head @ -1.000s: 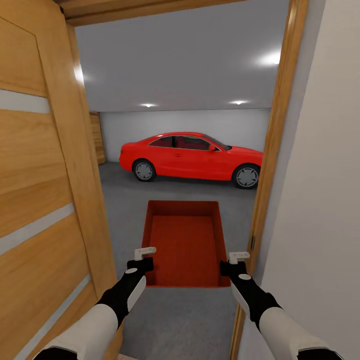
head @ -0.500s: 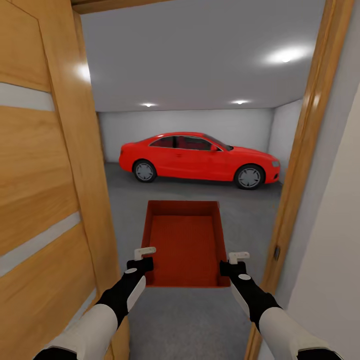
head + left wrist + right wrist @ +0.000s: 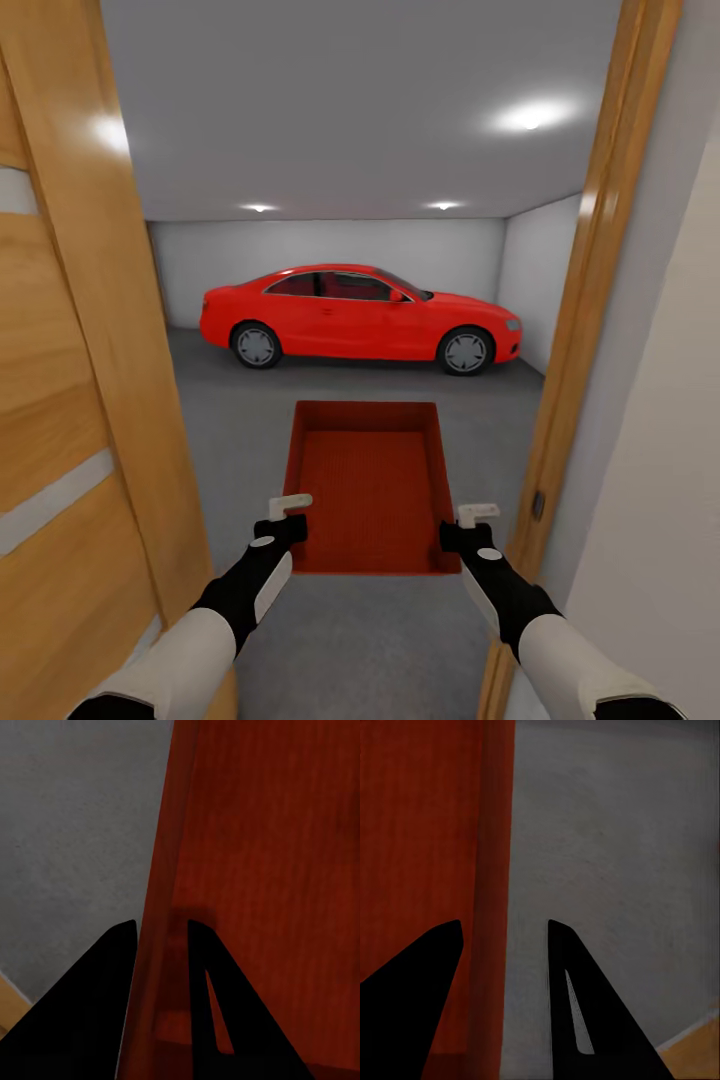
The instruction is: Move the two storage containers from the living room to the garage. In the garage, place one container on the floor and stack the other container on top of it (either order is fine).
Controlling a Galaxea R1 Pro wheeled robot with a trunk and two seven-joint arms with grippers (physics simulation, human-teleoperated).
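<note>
A glossy red two-door car [image 3: 355, 320] stands side-on at about 12 o'clock, with its nose toward 3 o'clock, close before the plain pale back wall [image 3: 330, 265]. Its two silver wheels [image 3: 256, 345] show on the near side. At 9 o'clock there is an open door of light wood with pale horizontal stripes [image 3: 60, 440], very close. At 3 o'clock a light wooden door frame post [image 3: 590, 300] goes from top to bottom, and beside it, further to 3 o'clock, is a cream wall [image 3: 670, 420]. In the grey ceiling, small round lamps [image 3: 528, 116] shine, one large near 1 o'clock and two smaller further back.
</note>
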